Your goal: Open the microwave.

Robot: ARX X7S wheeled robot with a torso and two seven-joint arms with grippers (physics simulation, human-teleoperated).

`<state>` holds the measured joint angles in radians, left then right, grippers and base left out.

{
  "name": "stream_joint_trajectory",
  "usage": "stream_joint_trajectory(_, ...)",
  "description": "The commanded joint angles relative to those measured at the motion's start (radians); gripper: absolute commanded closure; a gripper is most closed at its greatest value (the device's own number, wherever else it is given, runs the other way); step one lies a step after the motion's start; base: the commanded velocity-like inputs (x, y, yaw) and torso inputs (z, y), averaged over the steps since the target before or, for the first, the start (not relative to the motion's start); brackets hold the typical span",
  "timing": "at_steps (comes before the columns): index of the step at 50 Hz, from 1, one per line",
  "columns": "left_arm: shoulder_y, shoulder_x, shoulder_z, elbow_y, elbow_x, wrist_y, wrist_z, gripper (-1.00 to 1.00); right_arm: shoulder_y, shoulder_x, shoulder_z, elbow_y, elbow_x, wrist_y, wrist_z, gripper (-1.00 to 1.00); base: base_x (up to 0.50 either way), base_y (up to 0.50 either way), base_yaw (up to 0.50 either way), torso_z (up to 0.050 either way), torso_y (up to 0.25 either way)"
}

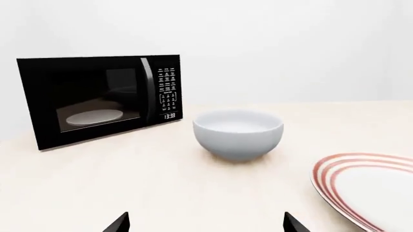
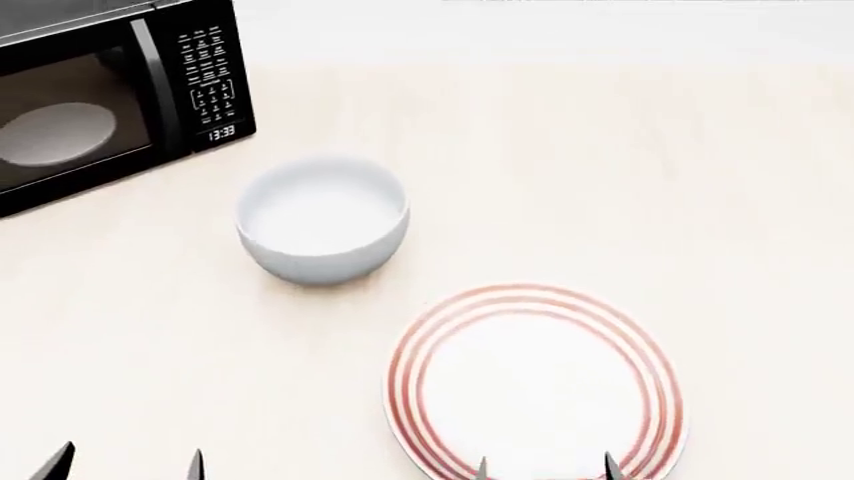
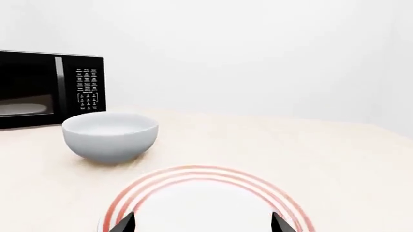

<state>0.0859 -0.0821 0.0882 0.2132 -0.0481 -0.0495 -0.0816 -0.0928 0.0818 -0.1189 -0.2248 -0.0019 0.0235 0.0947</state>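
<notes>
Left jaws (image 2: 127,464): two thin dark pointed tips poking in at the bottom edge of the head view, spread wide apart, nothing between them, hanging over bare table. Same in the left wrist view (image 1: 205,223), tips well apart and empty. Right jaws (image 2: 545,467): also two dark pointed tips, spread apart, empty, sitting over the near rim of the plate (image 2: 534,380); the right wrist view (image 3: 203,223) shows them wide with the plate showing between the tips, whether they touch it cannot be told.

Plate: round, flat, glossy white with concentric red rings around the rim, lying flat on the table (image 2: 667,180), which is a smooth pale cream surface with faint wood-like grain.

Bowl (image 2: 322,220): round, deep, smooth matte light grey-white, upright, empty, standing apart from the plate, between it and the microwave.

Microwave (image 2: 80,110): far left of the table, beyond the bowl, well apart from both jaws. Boxy, black glossy front, black top. Door shut, dark glass window with a white round turntable (image 2: 56,132) visible inside. Vertical bar handle (image 2: 158,85) beside the window, then the keypad (image 2: 207,75) with small white lettering and a clock reading 13:33. Plain white wall behind.
</notes>
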Motion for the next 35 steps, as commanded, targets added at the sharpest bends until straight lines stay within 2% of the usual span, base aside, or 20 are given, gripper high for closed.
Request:
stream_joint_trajectory(1, -0.004, -0.016, 0.018, -0.006, -0.012, -0.001, -0.013, -1.00, 0.007, 0.015, -0.019, 0.010, 0.011, -0.007, 0.015, -1.00, 0.25, 0.33, 0.00, 0.000, 0.000)
stream_joint_trajectory(35, 0.000, -0.054, 0.051, 0.005, -0.042, 0.000, -0.053, -1.00, 0.010, 0.054, -0.062, 0.014, 0.018, -0.006, 0.062, -1.00, 0.26, 0.33, 0.00, 0.000, 0.000)
